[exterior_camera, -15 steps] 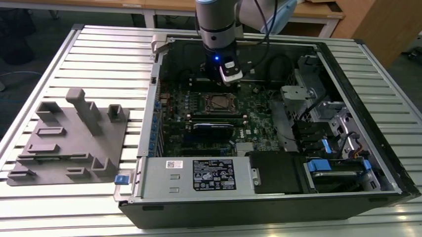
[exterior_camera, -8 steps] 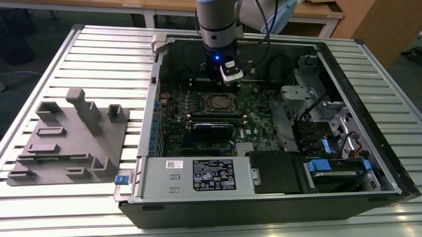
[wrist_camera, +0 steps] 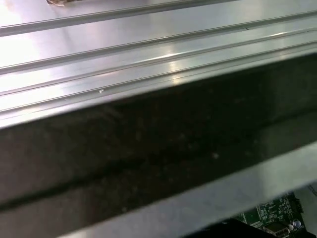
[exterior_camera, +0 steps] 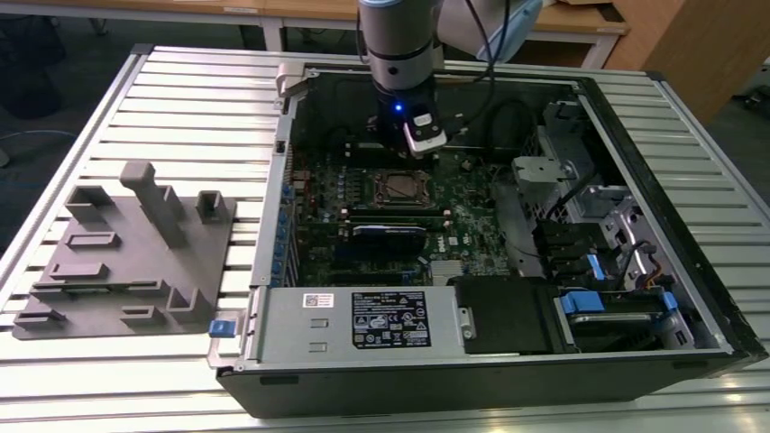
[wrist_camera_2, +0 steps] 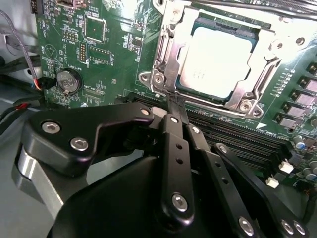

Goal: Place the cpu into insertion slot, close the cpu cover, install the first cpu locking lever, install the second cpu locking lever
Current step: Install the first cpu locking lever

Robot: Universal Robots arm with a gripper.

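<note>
The cpu (wrist_camera_2: 215,62), a pale silvery square, lies in the socket on the green motherboard (wrist_camera_2: 99,59). The cpu cover (wrist_camera_2: 167,54), a shiny metal frame with a square window, lies flat around it. My gripper (wrist_camera_2: 174,105) has its two black fingers pressed together, and their tips meet at the edge of that frame by a corner screw. No lever sits between them. In the exterior view the gripper (exterior_camera: 416,149) hangs just behind the socket (exterior_camera: 403,188), inside the open computer case (exterior_camera: 673,352).
A grey fixture block (exterior_camera: 132,253) stands on the slatted table at the exterior view's left. The white-labelled power supply box (exterior_camera: 361,320) and blue-tabbed drive bays (exterior_camera: 601,302) fill the case's front. Memory slots (wrist_camera_2: 237,134) and a coin battery (wrist_camera_2: 68,81) flank the socket.
</note>
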